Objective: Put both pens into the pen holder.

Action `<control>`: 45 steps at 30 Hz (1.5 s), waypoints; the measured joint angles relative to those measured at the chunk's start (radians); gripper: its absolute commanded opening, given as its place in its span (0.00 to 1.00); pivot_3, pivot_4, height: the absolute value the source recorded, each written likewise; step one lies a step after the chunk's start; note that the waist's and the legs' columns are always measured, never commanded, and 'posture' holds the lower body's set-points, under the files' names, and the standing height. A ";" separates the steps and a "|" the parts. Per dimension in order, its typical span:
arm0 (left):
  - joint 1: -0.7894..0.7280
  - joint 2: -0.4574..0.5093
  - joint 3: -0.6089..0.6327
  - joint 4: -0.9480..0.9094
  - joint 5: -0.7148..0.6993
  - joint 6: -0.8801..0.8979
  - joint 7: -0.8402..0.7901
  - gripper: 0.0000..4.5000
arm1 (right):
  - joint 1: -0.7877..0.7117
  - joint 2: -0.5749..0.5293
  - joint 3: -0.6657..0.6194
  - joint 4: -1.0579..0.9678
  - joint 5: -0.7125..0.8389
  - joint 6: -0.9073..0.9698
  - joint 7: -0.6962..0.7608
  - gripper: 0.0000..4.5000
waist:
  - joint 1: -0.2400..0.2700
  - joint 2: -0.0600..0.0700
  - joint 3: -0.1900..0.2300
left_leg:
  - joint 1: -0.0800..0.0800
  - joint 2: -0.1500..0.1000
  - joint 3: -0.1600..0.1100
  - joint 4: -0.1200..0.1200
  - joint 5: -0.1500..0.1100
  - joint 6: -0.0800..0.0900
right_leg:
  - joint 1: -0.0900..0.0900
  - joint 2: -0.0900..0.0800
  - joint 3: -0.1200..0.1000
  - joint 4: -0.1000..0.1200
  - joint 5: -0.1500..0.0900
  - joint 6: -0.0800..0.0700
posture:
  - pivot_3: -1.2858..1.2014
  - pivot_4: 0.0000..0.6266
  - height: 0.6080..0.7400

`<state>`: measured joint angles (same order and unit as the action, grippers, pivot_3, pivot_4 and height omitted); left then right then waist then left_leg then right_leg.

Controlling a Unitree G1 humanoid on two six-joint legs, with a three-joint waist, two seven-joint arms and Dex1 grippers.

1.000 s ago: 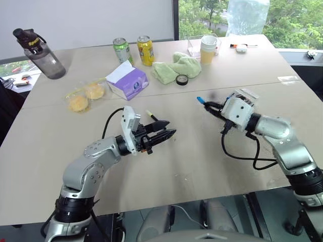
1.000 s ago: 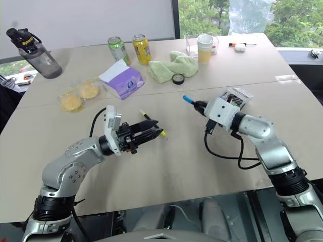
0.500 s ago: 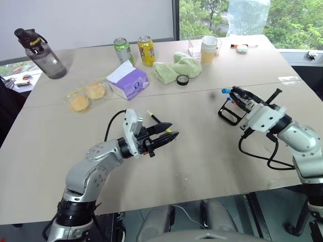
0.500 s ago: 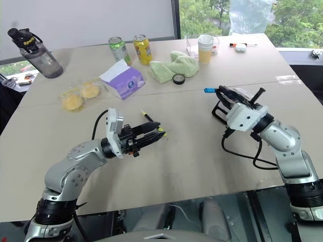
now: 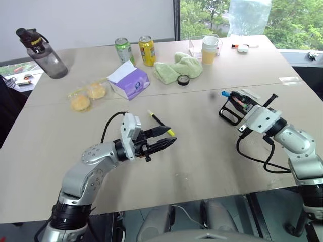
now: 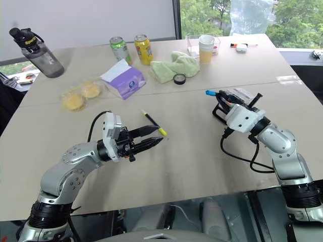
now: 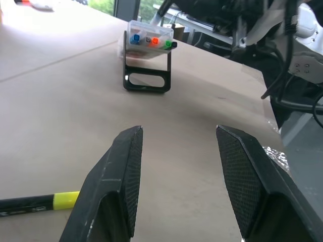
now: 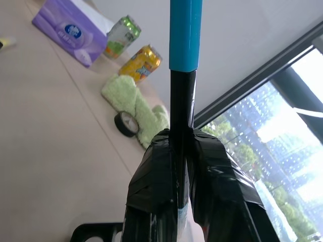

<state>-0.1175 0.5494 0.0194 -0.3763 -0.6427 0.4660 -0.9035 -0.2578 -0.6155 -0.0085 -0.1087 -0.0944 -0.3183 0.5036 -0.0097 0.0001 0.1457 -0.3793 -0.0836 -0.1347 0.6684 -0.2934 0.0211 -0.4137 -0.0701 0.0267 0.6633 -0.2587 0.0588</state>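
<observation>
Right gripper (image 6: 225,102), at mid-right of the frame, is clenched on the light-blue-ended pen (image 8: 182,91), whose long axis runs along the fingers with its blue tip up-left, directly over the black pen holder (image 5: 232,111) beneath it; I judge the coming move turns on tipping this pen down into that holder. Left gripper (image 5: 169,136), lower centre, hangs half-parted and empty, pointing level toward the right, with the yellow-capped pen (image 5: 161,122) lying diagonally on the table (image 5: 202,161) just behind its fingertips.

Matt beige table (image 5: 202,166); fluffy green cloth (image 5: 177,66); shiny metal cans (image 5: 134,49).
</observation>
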 measured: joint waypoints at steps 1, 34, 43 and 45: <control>-0.002 0.000 -0.004 -0.003 0.012 -0.012 -0.007 0.52 | 0.000 0.000 0.000 0.014 -0.002 -0.005 0.000 0.00 | 0.000 0.000 0.000 | 0.000 0.000 0.000 0.000 0.000 0.000 | 0.000 0.000 0.000 0.000 0.000 0.000 | 0.52 0.24 1.00; -0.054 -0.236 -0.071 -0.039 0.241 0.123 0.489 0.55 | -0.060 0.094 -0.064 -0.219 0.560 0.578 0.063 0.99 | 0.000 0.000 0.000 | -0.001 0.000 -0.001 0.000 0.000 0.000 | 0.000 0.000 0.001 0.000 0.000 0.000 | 0.52 0.24 1.00; -0.172 -0.365 -0.058 -0.042 0.406 0.367 0.854 0.61 | 0.166 -0.088 -0.093 -0.324 0.783 0.799 0.290 1.00 | 0.016 -0.002 0.001 | 0.000 0.000 0.000 0.000 0.000 0.000 | 0.001 0.000 0.000 0.000 0.000 0.000 | 0.52 0.24 1.00; -0.171 -0.370 -0.057 -0.046 0.428 0.417 0.888 0.75 | 0.193 -0.105 -0.118 -0.324 0.811 0.817 0.330 1.00 | 0.016 -0.002 0.001 | 0.000 0.000 0.001 0.001 0.000 0.000 | 0.001 0.000 0.000 0.001 0.000 0.000 | 0.52 0.24 1.00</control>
<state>-0.2882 0.1790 -0.0378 -0.4222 -0.2149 0.8828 -0.0158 -0.0644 -0.7204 -0.1267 -0.4326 0.7171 0.4987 0.8339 0.0060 -0.0018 0.1464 -0.3794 -0.0837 -0.1341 0.6691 -0.2937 0.0215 -0.4132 -0.0697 0.0268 0.6642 -0.2585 0.0591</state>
